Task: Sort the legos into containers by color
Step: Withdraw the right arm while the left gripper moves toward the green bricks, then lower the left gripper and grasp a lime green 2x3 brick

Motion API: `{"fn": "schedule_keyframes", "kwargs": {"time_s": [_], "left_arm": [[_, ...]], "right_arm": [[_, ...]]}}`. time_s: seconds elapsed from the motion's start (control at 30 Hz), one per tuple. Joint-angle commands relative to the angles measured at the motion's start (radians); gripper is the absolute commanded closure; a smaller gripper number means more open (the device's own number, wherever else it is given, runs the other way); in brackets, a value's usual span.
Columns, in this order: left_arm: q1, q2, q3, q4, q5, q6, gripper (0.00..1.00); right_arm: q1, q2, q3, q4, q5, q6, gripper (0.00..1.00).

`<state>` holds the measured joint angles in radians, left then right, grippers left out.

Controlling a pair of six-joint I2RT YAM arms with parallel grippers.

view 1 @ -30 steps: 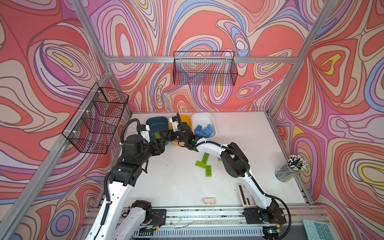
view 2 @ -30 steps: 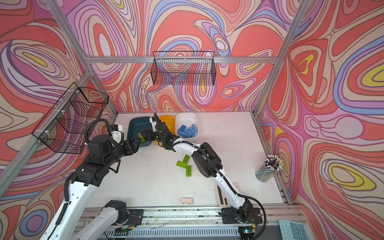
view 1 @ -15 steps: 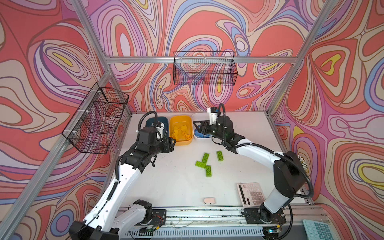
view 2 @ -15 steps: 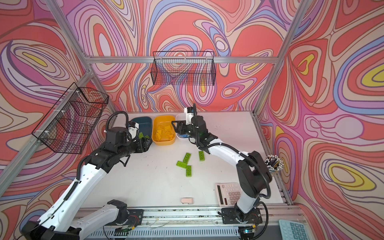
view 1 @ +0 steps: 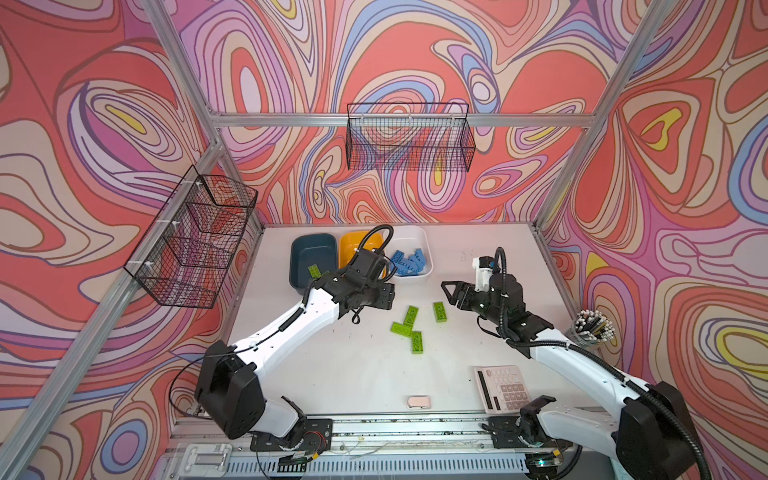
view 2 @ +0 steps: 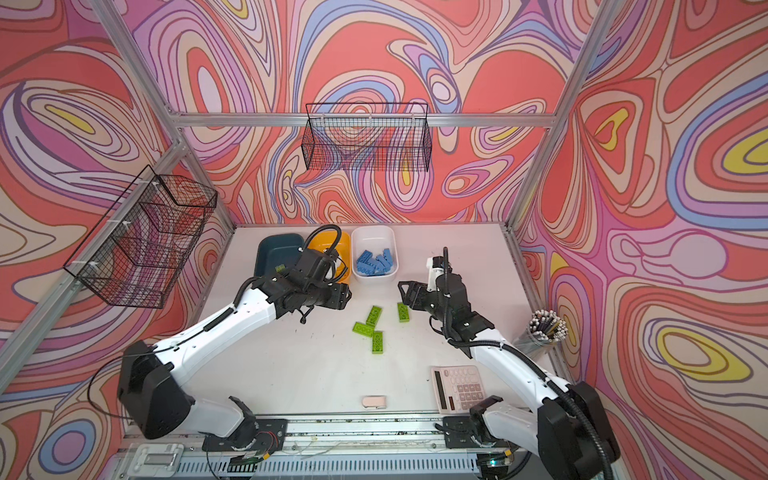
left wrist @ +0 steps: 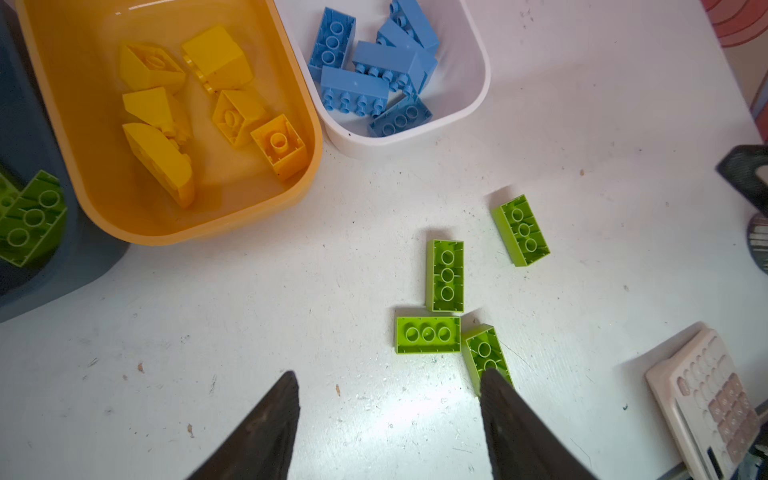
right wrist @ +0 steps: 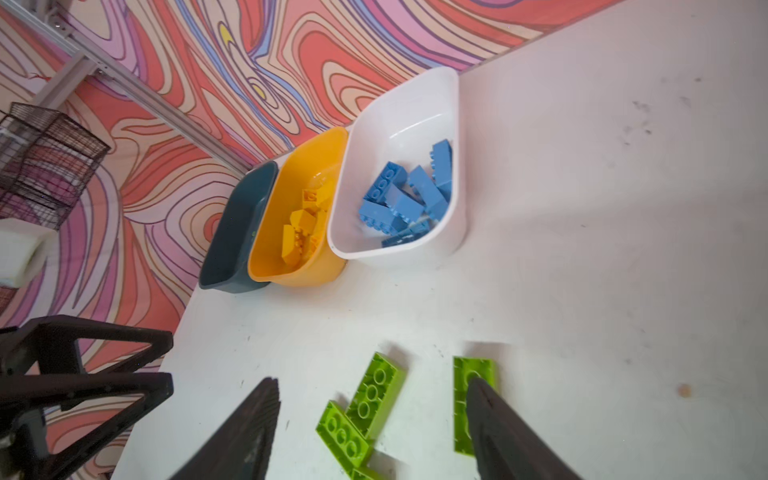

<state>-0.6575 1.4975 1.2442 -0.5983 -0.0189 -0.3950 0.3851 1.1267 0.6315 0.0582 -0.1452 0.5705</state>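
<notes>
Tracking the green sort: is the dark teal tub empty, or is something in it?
Not empty: the dark teal tub holds at least one lime green brick, visible in both top views.

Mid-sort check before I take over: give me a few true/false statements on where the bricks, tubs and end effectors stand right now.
1. Four lime green studded plastic bricks lie loose on the white table. True.
2. The white rounded plastic tub holds yellow bricks. False: it holds blue studded bricks.
3. The dark teal plastic tub is empty. False: at least one lime green brick lies in it.
4. The left end effector is open and holds nothing. True.
5. The right end effector grips a green brick. False: its jaws stand open with nothing held.
</notes>
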Motion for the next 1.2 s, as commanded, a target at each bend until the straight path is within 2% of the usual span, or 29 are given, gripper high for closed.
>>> {"fn": "schedule_keyframes", "kwargs": {"time_s": [0.0, 0.17, 0.53, 1.03, 1.17], "left_arm": [[-0.042, 0.076, 0.059, 0.003, -0.053, -0.039, 0.31], [-0.092, 0.22, 0.14, -0.022, -0.081, -0.07, 0.31], [-0.156, 0.42, 0.237, -0.029, -0.123, -0.125, 0.3], [-0.178, 0.546, 0.254, 0.013, -0.098, -0.154, 0.33], [-0.179, 0.567, 0.259, 0.011, -0.099, -0.153, 0.37]], "right_arm": [[-0.036, -0.034, -0.044, -0.066, 0.049, 0.004, 0.24], [-0.063, -0.059, -0.114, -0.049, 0.119, 0.031, 0.23], [-0.071, -0.069, -0.161, -0.005, 0.142, 0.034, 0.23], [-0.071, -0.054, -0.186, 0.032, 0.132, 0.042, 0.23], [-0.071, -0.071, -0.193, 0.038, 0.143, 0.044, 0.23]]}}
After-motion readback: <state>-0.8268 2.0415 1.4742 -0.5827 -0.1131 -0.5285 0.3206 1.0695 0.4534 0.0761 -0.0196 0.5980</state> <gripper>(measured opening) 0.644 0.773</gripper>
